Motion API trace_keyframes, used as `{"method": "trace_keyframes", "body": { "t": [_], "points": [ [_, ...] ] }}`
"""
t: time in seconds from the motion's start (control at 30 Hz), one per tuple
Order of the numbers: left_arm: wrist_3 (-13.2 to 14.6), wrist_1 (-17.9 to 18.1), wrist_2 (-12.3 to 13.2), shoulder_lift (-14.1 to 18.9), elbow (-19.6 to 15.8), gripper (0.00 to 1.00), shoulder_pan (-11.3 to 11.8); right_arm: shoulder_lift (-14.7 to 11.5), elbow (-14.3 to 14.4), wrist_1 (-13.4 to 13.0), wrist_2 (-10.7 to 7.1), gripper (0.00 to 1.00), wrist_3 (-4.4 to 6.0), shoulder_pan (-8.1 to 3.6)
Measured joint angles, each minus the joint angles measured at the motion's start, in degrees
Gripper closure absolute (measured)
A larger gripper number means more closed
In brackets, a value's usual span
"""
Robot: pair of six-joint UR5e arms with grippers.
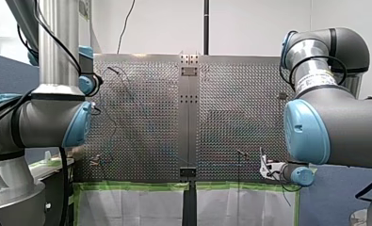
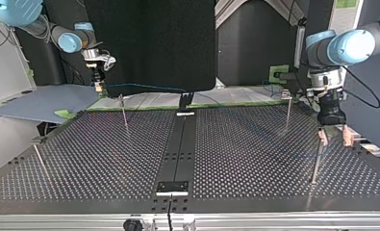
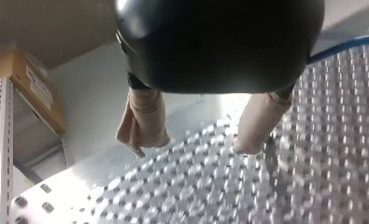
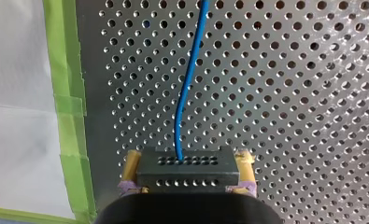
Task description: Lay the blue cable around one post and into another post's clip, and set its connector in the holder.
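Observation:
In the right wrist view my right gripper (image 4: 188, 159) is shut on a black connector block (image 4: 188, 170), with yellow pads on both of its sides. The blue cable (image 4: 187, 88) leaves the block and runs ahead over the perforated table. In the top view this gripper (image 2: 98, 83) hangs at the far left, above the table's back edge, and the cable (image 2: 144, 87) trails from it toward the middle. My left gripper (image 2: 335, 136) stands open at that view's right, its beige pads (image 3: 144, 122) just above the plate beside a thin post (image 2: 316, 161). Nothing lies between its fingers.
More thin posts (image 2: 124, 113) (image 2: 288, 109) (image 2: 40, 162) stand on the plate. A black rail (image 2: 178, 149) runs down the middle with a fixture at each end (image 2: 173, 187). Green tape (image 4: 69, 107) marks the table's edge near my right gripper.

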Motion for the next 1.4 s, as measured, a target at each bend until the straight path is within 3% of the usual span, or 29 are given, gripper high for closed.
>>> {"method": "trace_keyframes", "body": {
  "t": [0.37, 0.6, 1.0, 1.4],
  "points": [
    [5.4, -5.39, -5.12, -1.99, 5.39, 0.0, -0.49, 0.0, 0.0, -0.28, 0.01, 1.0, 0.16, 0.1],
    [8.71, -8.71, -6.04, -4.22, 8.71, 0.0, -1.07, 0.0, 0.0, -0.31, 0.02, 1.0, 0.18, 0.18],
    [14.1, -14.1, -8.01, -4.5, 14.1, 0.0, -1.34, 0.0, 0.0, -0.26, 0.04, 1.0, 0.19, 0.27],
    [20.1, -20.09, -12.76, -4.51, 20.1, 0.0, -4.23, 0.0, 0.0, -0.23, 0.02, 1.0, 0.44, 0.28]
  ]
}}
